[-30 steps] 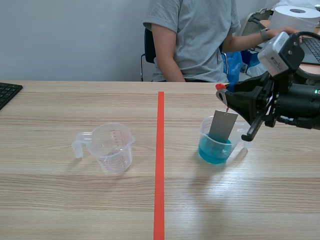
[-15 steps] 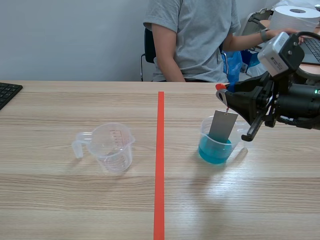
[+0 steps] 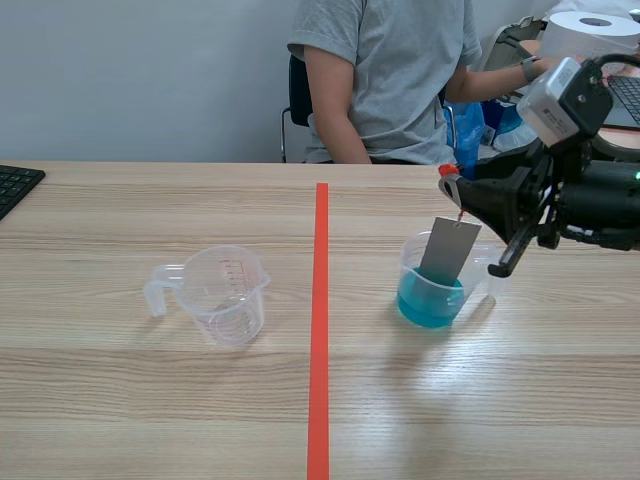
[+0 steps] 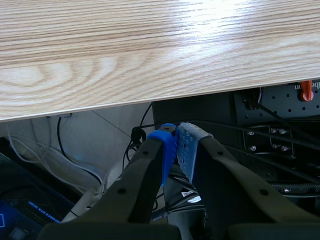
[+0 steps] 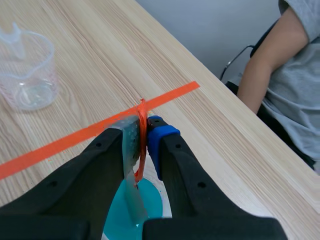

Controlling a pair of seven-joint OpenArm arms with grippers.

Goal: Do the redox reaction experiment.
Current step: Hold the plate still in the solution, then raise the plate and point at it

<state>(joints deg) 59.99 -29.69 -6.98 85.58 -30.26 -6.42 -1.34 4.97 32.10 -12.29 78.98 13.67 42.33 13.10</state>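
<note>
Table (image 3: 150,400) bears empty jug (image 3: 215,295) (clear plastic) and blue-filled cup (image 3: 425,305).

Bench (image 3: 150,400) pale wood grain, smooth with faint sheen; empty beaker (image 3: 225,295) and blue-filled beaker (image 3: 430,305) clear glossy plastic; plate (image 3: 448,250) matt grey sheet metal by look.

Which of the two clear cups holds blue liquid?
The right-hand cup, under the right gripper, where the grey plate hanging by its orange string dips in. The handled measuring cup looks empty.
</note>
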